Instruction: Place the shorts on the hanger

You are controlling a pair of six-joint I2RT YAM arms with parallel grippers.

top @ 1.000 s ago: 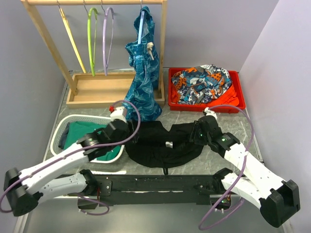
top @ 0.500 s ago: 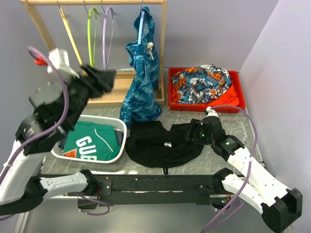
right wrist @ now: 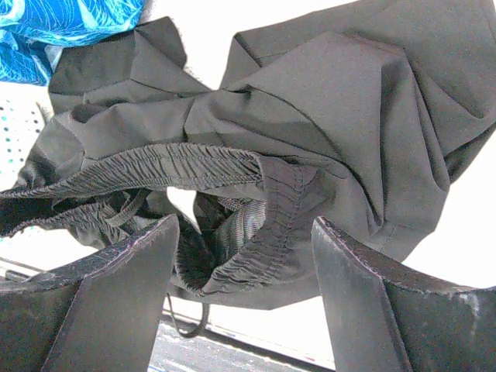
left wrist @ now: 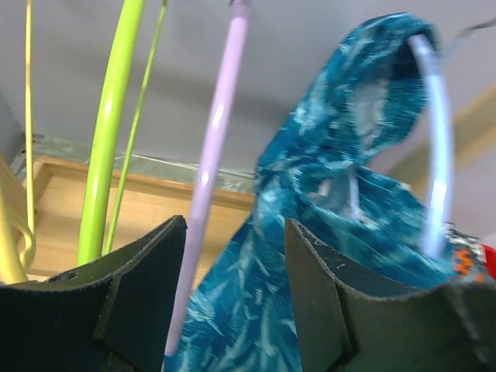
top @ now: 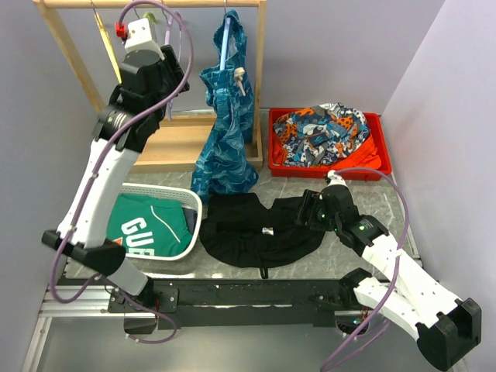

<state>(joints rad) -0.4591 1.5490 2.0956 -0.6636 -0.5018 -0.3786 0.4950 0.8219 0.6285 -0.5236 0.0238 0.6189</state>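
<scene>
The black shorts (top: 256, 229) lie crumpled on the table in front of the arms. My right gripper (top: 314, 209) is open just above their right part. In the right wrist view the elastic waistband of the shorts (right wrist: 232, 167) lies between my spread fingers, with the gripper (right wrist: 244, 256) not closed on it. My left gripper (top: 172, 84) is raised to the rack, open and empty. In the left wrist view the lavender hanger (left wrist: 217, 147) passes between the jaws of the gripper (left wrist: 232, 263), close to the left finger. My arm hides most of the hanger (top: 177, 27) from above.
On the wooden rack (top: 62, 46) hang a lime-green hanger (left wrist: 108, 132), a yellow hanger (left wrist: 29, 116) and a teal patterned garment (top: 229, 116). A white basket (top: 194, 203) holds a green jersey. A red bin (top: 279, 155) holds patterned clothes.
My left arm has swung up from the basket and the shorts' left edge to the rack, ending around the lavender hanger. The right gripper has stayed almost still over the shorts.
</scene>
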